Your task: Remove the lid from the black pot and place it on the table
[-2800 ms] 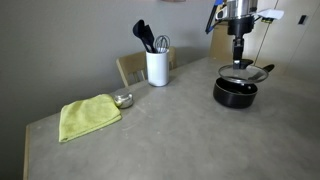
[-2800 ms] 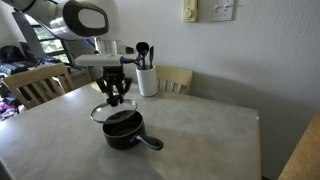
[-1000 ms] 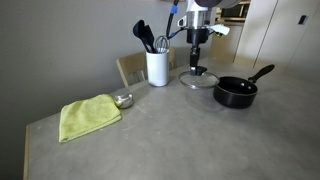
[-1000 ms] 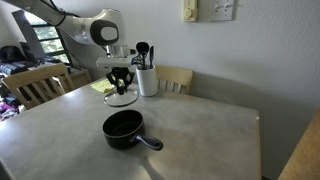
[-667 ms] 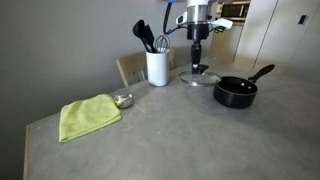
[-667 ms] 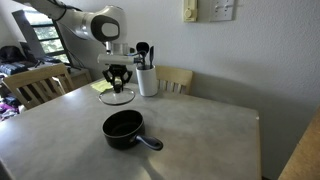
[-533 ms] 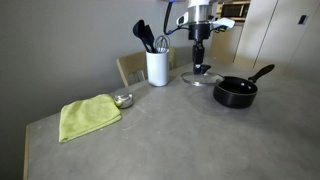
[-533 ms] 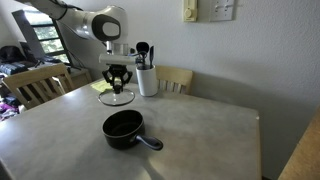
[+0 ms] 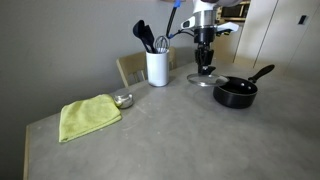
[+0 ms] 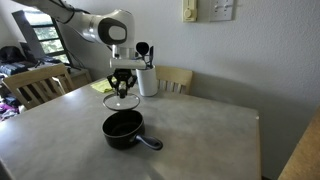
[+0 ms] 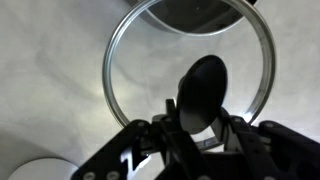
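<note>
**Setting:** a large grey table (image 9: 150, 140) against a plain wall, with wooden chairs at its far edges.

**Item 1, gripper (image 9: 205, 64):** yours, pointing straight down. It is clenched on the black knob (image 11: 205, 85) of the lid. In the wrist view the fingers (image 11: 165, 125) sit on either side of the knob.

**Item 2, lid (image 9: 204, 78):** a glass disc, held level by its knob and well above the table. Its rim does not yet touch the surface.

**Item 3, black pot (image 9: 234, 93):** uncovered and standing on the table just beside the lid, apart from it. Its long handle is angled away from the lid.

**Item 4, white utensil holder (image 9: 157, 67):** near the lid, on the side opposite the pot.

**Item 5, yellow-green cloth (image 9: 88, 116) and small metal bowl (image 9: 123, 100):** well apart from the work.

**Step in hand:** set-down, by the look of it. The lid is off the pot and over bare table, so the task appears nearly done.

**Next move:**
- Lower the lid until its rim rests flat on the table.
- Let the jaws go, then rise straight up so the fingers clear the knob.
- Avoid drifting sideways, since the pot and the holder flank the spot.
</note>
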You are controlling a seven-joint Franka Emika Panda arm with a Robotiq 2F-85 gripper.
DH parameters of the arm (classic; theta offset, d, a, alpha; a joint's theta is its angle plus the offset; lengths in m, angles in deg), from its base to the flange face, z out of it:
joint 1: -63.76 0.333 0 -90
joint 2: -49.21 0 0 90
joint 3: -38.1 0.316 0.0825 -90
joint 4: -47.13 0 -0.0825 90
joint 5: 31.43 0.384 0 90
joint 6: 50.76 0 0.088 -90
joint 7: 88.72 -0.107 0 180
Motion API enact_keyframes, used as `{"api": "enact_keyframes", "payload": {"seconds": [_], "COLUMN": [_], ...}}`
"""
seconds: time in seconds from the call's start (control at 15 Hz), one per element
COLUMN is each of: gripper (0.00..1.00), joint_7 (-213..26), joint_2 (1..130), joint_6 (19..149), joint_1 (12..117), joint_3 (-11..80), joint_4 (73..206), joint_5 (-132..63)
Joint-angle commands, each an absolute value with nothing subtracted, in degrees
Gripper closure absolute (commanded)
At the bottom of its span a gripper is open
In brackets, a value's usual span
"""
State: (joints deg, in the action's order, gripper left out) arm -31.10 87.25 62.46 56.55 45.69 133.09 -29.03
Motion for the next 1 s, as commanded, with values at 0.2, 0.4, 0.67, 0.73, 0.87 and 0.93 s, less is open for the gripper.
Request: {"api": "enact_keyframes", "payload": {"seconds": [0.2, 0.4, 0.67, 0.73, 0.87, 0.93], "gripper": [0.63, 0.63, 0.63, 0.63, 0.63, 0.88], "joint_7": [-31.35, -31.45, -31.46, -31.46, -31.46, -31.46], "joint_2": [87.29, 87.27, 87.26, 87.26, 87.26, 87.26], "joint_6": [62.67, 62.75, 62.79, 62.80, 62.80, 62.81], "joint_1": [57.32, 57.32, 57.31, 57.31, 57.32, 57.31], "joint_3": [45.35, 45.37, 45.37, 45.37, 45.37, 45.37], "joint_4": [133.38, 133.54, 133.54, 133.54, 133.55, 133.55], "joint_5": [-28.17, -28.01, -28.00, -28.00, -28.00, -28.00]}}
